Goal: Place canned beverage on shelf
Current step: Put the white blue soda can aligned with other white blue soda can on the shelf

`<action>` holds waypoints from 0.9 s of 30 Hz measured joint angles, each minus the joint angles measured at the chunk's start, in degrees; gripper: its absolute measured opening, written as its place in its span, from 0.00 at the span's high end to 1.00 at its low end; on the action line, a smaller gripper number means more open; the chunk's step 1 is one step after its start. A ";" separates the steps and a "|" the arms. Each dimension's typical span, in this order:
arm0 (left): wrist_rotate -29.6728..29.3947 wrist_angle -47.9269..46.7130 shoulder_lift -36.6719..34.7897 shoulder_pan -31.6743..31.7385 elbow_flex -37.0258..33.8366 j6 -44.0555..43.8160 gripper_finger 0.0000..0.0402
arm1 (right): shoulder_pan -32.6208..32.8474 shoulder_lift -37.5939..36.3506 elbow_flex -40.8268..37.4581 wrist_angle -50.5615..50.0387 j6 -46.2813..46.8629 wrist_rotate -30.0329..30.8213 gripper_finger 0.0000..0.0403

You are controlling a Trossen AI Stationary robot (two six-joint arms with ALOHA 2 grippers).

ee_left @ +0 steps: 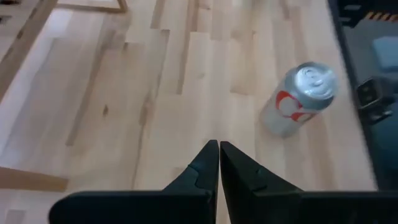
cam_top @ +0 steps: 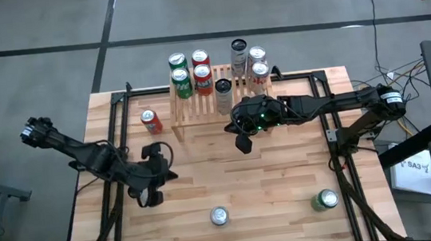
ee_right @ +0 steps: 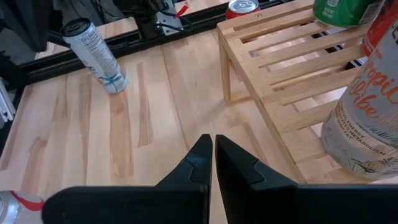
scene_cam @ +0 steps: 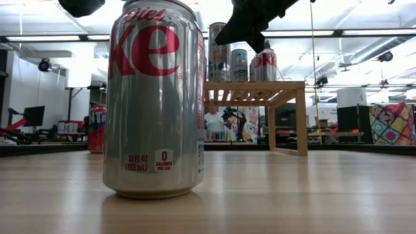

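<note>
Silver with red lettering, the loose diet cola can stands upright near the table's six-o'clock edge, and we see it filling the low view. It sits at roughly four o'clock from the left gripper, well apart, with nothing between the closed fingers — the left wrist view shows the two dark tips pressed together over bare wood, the can off ahead of them. A green can stands further along the same edge toward three o'clock, and a red can rests on the table at nine o'clock from the shelf.

That shelf, light wood with thin slats, holds several cans: two green, two red, a dark one and some silver ones. The right gripper hangs just off the shelf's front edge at about five o'clock from its centre — fingers shut and empty, as the right wrist view confirms, with the slats and a pale printed can close by.

We see a silver can with a dark top on the wooden table by the left arm.
</note>
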 joint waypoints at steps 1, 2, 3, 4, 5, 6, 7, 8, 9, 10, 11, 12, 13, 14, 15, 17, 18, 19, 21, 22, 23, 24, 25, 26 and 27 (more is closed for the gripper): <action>0.81 -0.06 0.00 0.02 0.48 -0.27 1.00 | 0.00 0.00 0.00 0.00 0.00 0.00 0.97; 1.79 -0.23 0.01 0.02 1.04 -0.58 1.00 | 0.00 0.00 0.01 0.00 0.04 0.01 0.97; 2.90 -0.37 0.01 0.00 1.58 -1.07 1.00 | 0.00 0.00 0.02 0.00 0.10 0.01 0.97; 3.73 -0.74 0.01 0.00 2.19 -1.74 1.00 | 0.00 0.00 0.02 0.00 0.11 0.01 0.97; 4.29 -1.77 0.02 0.00 2.94 -2.68 1.00 | 0.00 0.00 0.02 0.00 0.11 0.01 0.97; 4.72 -3.13 0.02 0.00 3.66 -3.80 1.00 | 0.00 0.00 0.02 0.02 0.11 0.01 0.97; 4.79 -5.00 0.03 0.00 4.44 -5.16 1.00 | 0.00 0.00 0.02 0.02 0.11 0.01 0.97; 4.77 -7.16 0.08 0.00 5.26 -6.85 1.00 | 0.00 0.02 0.02 0.02 0.11 0.01 0.97; 4.78 -9.31 0.12 0.00 5.97 -8.83 1.00 | 0.00 0.02 0.02 0.02 0.11 0.01 0.97; 4.77 -11.31 0.22 0.00 6.63 -11.13 1.00 | 0.00 0.02 0.02 0.02 0.11 0.01 0.97; 4.79 -13.08 0.26 0.00 7.28 -13.33 1.00 | 0.00 0.02 0.02 0.02 0.11 0.01 0.97; 4.79 -14.71 0.37 0.00 7.84 -15.78 1.00 | 0.06 0.03 0.02 0.02 0.11 0.01 0.97; 5.05 -16.22 0.47 0.00 8.38 -18.37 1.00 | 0.11 0.04 0.02 0.02 0.11 0.01 0.97; 5.63 -17.64 0.59 0.00 8.80 -20.79 1.00 | 0.14 0.07 0.02 0.02 0.13 0.01 0.97; 6.88 -19.18 0.73 -0.04 9.18 -23.04 1.00 | 0.24 0.09 0.02 0.02 0.13 0.01 0.97; 8.96 -21.77 1.02 -0.41 9.43 -26.67 1.00 | 0.28 0.09 0.02 0.02 0.11 0.01 0.97; 9.87 -23.07 1.18 -0.75 9.43 -28.20 1.00 | 0.37 0.09 0.02 0.02 0.11 0.01 0.97; 10.24 -24.07 1.33 -1.19 9.35 -29.45 1.00 | 0.41 0.09 0.02 0.04 0.09 0.01 0.97; 11.24 -25.97 1.52 -1.86 8.92 -31.68 1.00 | 0.50 0.10 0.02 0.02 0.07 0.01 0.97; 11.69 -26.87 1.65 -2.14 8.80 -32.61 1.00 | 0.50 0.11 0.02 0.03 0.07 0.01 0.97; 12.19 -27.31 1.84 -2.46 8.76 -33.31 1.00 | 0.50 0.11 0.02 0.04 0.06 0.01 0.97; 12.43 -27.54 1.99 -2.75 8.75 -33.95 1.00 | 0.50 0.11 0.02 0.04 0.03 0.01 0.97; 12.61 -27.90 2.09 -3.01 8.77 -34.44 1.00 | 0.50 0.11 0.02 0.04 0.02 0.01 0.97; 12.62 -28.72 2.19 -3.27 8.90 -34.89 1.00 | 0.50 0.11 0.02 0.04 0.05 0.03 0.97; 12.61 -29.37 2.31 -3.48 9.05 -35.41 1.00 | 0.50 0.11 0.02 0.04 0.09 0.03 0.97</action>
